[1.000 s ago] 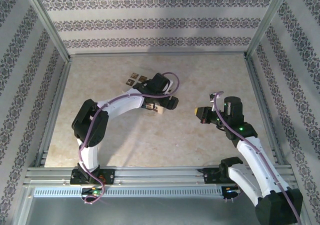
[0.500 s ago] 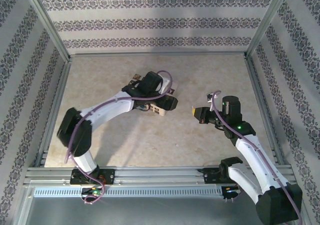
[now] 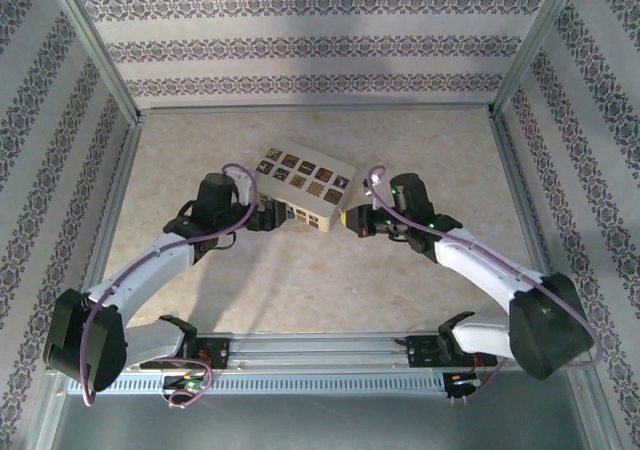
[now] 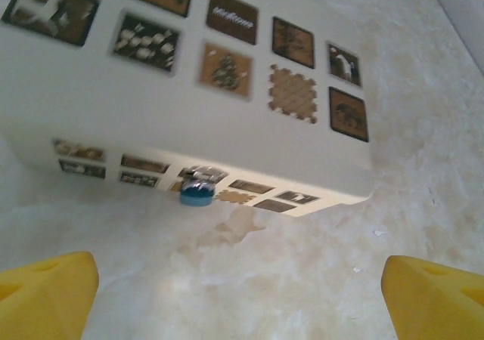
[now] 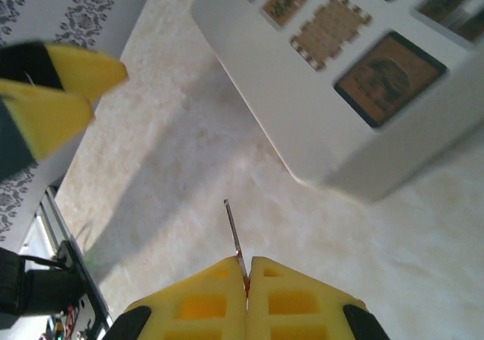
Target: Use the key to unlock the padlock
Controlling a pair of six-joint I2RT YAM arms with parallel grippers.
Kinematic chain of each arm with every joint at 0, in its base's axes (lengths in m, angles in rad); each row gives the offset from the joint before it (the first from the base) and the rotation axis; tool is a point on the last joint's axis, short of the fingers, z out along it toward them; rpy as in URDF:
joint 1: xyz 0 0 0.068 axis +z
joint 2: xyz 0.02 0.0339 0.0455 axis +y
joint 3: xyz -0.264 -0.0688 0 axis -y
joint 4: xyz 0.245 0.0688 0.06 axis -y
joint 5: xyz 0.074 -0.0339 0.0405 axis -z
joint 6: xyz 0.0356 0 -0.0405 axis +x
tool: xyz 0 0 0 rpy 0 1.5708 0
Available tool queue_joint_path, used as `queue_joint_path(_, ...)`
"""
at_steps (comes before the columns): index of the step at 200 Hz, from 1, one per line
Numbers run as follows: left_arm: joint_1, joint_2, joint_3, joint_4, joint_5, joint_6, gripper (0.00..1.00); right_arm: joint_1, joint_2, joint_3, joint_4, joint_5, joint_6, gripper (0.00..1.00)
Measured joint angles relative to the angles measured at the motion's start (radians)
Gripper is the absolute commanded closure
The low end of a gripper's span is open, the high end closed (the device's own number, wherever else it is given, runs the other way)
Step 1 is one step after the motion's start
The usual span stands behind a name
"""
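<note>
Barely begun: my right jaws are clamped on the key (image 5: 233,230), beside the box (image 4: 189,106) at the middle of the desk (image 3: 400,300); my left jaws gape apart facing the padlock (image 4: 198,189). Inserting and turning remain.

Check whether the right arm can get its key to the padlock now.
Probably not yet. The small silver, blue-bottomed padlock hangs on the white picture-tiled box's near face, with the open left tool directly before it. The right tool, shut on the thin metal key, is off the box's corner.

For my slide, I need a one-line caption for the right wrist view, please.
Right gripper, shut on a thin key, close to a white box with picture tiles.
</note>
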Motion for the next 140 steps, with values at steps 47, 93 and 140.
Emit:
queue_joint_path(47,0.076,0.045,-0.171,0.227,0.126,-0.082,0.15,0.032,0.18,0.113,0.089,0.004,0.026,1.0)
queue_joint_path(93,0.088,0.215,-0.177,0.389,0.221,-0.099,0.19,0.032,0.306,0.166,0.146,0.015,0.053,1.0)
queue_joint_path(140,0.089,0.326,-0.177,0.499,0.254,-0.093,0.21,0.032,0.385,0.185,0.174,0.014,0.073,1.0)
